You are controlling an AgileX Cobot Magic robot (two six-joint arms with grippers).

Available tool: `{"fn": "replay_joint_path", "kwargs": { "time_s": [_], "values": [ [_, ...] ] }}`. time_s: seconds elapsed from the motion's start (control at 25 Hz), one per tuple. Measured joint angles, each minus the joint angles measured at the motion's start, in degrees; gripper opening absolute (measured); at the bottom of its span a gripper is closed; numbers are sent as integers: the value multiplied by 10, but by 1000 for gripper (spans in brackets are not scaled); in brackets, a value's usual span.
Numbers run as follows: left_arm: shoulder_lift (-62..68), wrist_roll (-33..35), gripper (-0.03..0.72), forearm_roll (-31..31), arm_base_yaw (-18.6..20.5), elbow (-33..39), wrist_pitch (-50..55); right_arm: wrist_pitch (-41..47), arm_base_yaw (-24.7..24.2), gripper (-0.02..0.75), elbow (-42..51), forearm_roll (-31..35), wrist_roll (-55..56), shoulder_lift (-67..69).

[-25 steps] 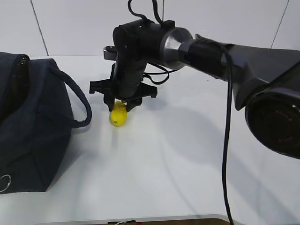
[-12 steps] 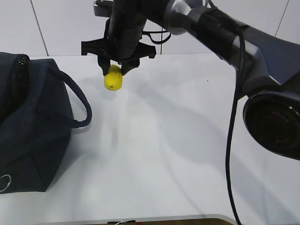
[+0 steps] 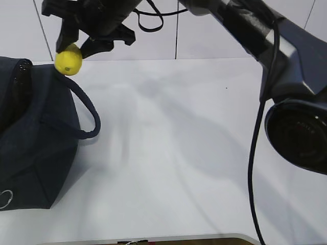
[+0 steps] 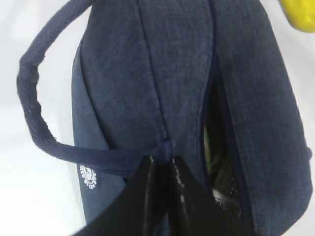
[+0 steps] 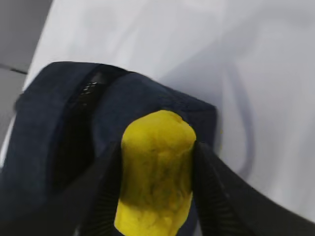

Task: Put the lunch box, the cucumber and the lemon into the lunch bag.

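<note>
right arm (image 3: 265,46): matte black housings, boxy link tapering toward the wrist, glossy black round joint cap (image 3: 299,135) at the near end with faint embossed lettering, too small to read. thin black cable (image 3: 253,168) hangs loose off the link and drops along the joint; second black cable loops (image 3: 153,18) behind the wrist. right gripper (image 3: 76,45): black plastic, wide crossbar body, jaws with ribbed black pads (image 5: 106,196) per the wrist view. left gripper (image 4: 165,196): two glossy black wedge-shaped fingers, smooth faces with light reflections. no screws or labels resolvable.
</note>
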Motion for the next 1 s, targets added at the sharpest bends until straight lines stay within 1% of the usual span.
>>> {"fn": "replay_joint_path", "kwargs": {
  "time_s": [0.12, 0.32, 0.6, 0.8, 1.0],
  "values": [
    [0, 0, 6, 0, 0, 0, 0, -3, 6, 352, -1, 49, -35, 0],
    [0, 0, 6, 0, 0, 0, 0, -5, 31, 352, -1, 67, -64, 0],
    [0, 0, 6, -1, 0, 0, 0, -7, 55, 352, -1, 62, -93, 0],
    [0, 0, 6, -7, 0, 0, 0, -17, 69, 351, -1, 23, -109, 4],
    [0, 0, 6, -8, 0, 0, 2, -21, 73, 351, -2, 20, -114, 28]
  ]
}}
